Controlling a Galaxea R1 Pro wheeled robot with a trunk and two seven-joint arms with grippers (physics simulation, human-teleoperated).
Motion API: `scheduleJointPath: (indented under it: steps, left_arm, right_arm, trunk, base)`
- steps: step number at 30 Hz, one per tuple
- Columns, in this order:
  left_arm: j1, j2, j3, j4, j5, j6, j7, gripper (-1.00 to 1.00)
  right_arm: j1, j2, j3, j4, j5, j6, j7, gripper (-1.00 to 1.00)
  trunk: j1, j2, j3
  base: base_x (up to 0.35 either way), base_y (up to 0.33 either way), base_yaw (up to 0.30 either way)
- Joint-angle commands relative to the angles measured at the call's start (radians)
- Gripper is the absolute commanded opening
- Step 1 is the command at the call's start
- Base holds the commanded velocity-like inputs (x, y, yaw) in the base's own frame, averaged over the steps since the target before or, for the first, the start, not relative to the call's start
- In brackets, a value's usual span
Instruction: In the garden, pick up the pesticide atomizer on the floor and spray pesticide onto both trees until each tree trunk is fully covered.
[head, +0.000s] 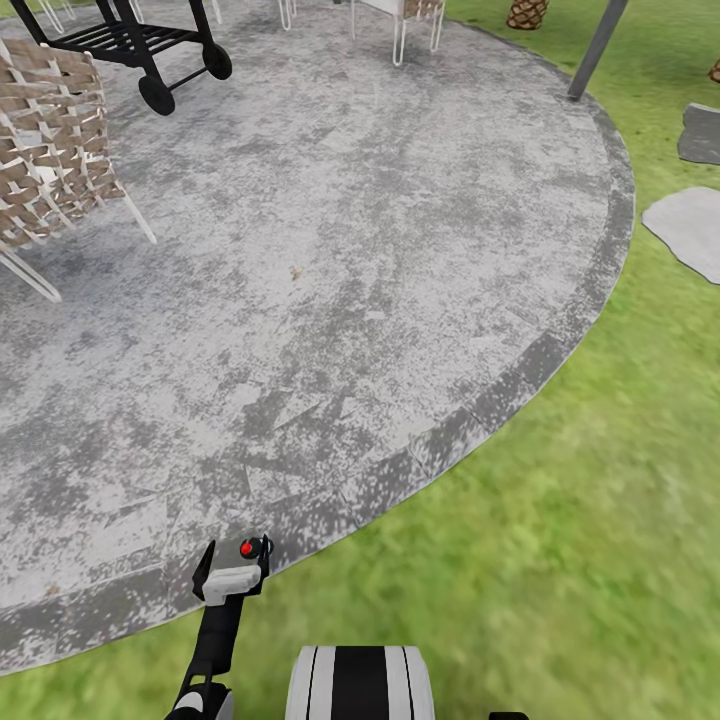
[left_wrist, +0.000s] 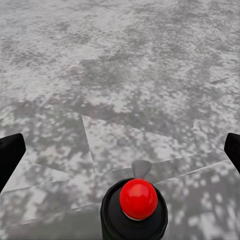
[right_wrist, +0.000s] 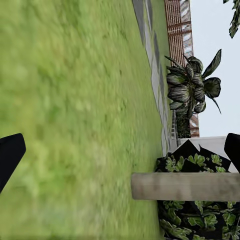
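Note:
My left gripper (head: 238, 555) reaches low over the rim of the round grey stone patio (head: 330, 250), at the lawn's edge. Its fingers (left_wrist: 9, 157) stand wide apart, open. Between them, close to the wrist camera, is a black cylinder with a round red tip (left_wrist: 137, 198); it looks like the pesticide atomizer (head: 249, 549). I cannot tell whether the fingers touch it. My right gripper (right_wrist: 120, 160) is open and empty over grass. Ahead of it, a straight pale grey-brown tree trunk (right_wrist: 185, 186) rises from the lawn among dark green leaves.
A woven chair (head: 50, 150) and a black wheeled cart (head: 140, 45) stand at the patio's far left. A grey lamp post (head: 597, 50), a scaly palm trunk (head: 527, 12) and flat stepping stones (head: 690, 225) lie to the right. Green lawn (head: 560, 560) surrounds the patio.

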Motion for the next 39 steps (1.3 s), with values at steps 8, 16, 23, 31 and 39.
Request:
scheduleJointPath:
  steps: [8, 16, 23, 31, 39]
  left_arm:
    - [0.000, -0.002, 0.004, 0.004, -0.010, -0.002, -0.002, 1.00]
    - [0.000, -0.002, 0.003, 0.005, -0.046, -0.002, -0.002, 1.00]
    - [0.000, -0.004, 0.003, 0.004, -0.053, -0.002, -0.002, 1.00]
    - [0.000, -0.004, 0.003, 0.003, -0.054, -0.002, -0.002, 1.00]
    - [0.000, -0.004, 0.003, 0.002, -0.054, -0.002, -0.002, 1.00]
  right_arm:
    - [0.000, 0.000, 0.007, 0.000, -0.010, -0.003, -0.001, 1.00]
    - [0.000, 0.000, 0.007, 0.000, -0.010, -0.003, -0.001, 1.00]
    - [0.000, 0.000, 0.007, 0.000, -0.010, -0.003, -0.001, 1.00]
    - [0.000, 0.000, 0.008, 0.000, -0.010, -0.003, -0.001, 1.00]
    - [0.000, 0.000, 0.007, 0.004, -0.009, -0.002, 0.000, 1.00]
  trunk:
    - [0.000, 0.000, -0.001]
    - [0.002, -0.001, -0.020]
    - [0.004, -0.003, -0.039]
    - [0.007, -0.004, -0.059]
    - [0.007, -0.004, -0.066]
  base:
    - [0.001, 0.000, 0.000]
    - [0.000, 0.000, 0.000]
    - [0.000, 0.000, 0.000]
    - [0.000, 0.000, 0.000]
    - [0.000, 0.000, 0.000]
